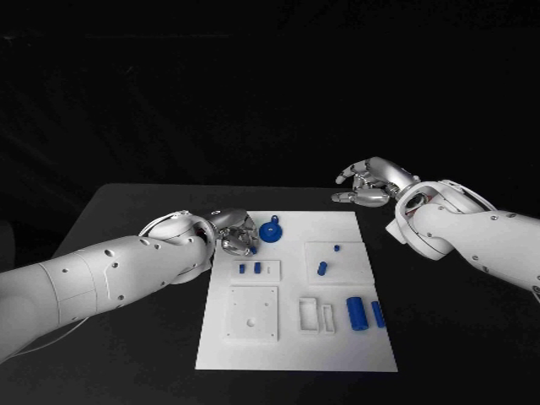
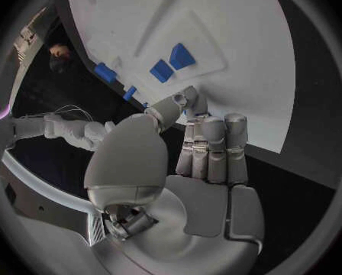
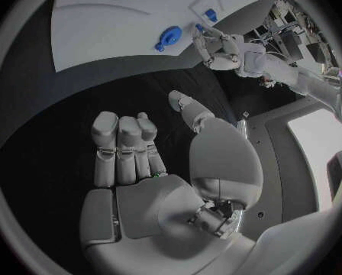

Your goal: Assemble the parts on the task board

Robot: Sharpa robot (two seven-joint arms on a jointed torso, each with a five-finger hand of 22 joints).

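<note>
Task board (image 1: 297, 337) white, blue parts (image 1: 357, 313) scattered; left hand (image 1: 234, 233) curled around a small blue part, right hand (image 1: 369, 184) spread.

White task board (image 1: 343, 342) flat mid-table; blue parts (image 1: 357, 313) scattered on it.

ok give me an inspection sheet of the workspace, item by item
surface: black table, task board lying in its middle
job's things: round blue part at the board's far end; two small blue parts near the left edge; blue peg on a raised white block; two blue cylinders lying near the right edge
clutter: nothing seen
hands: left robot hand at the board's far left edge beside the round part, fingers curled around a small blue part; right robot hand off the board beyond its far right corner, holding nothing
cables: nothing seen on the table
surroundings: dark
</note>
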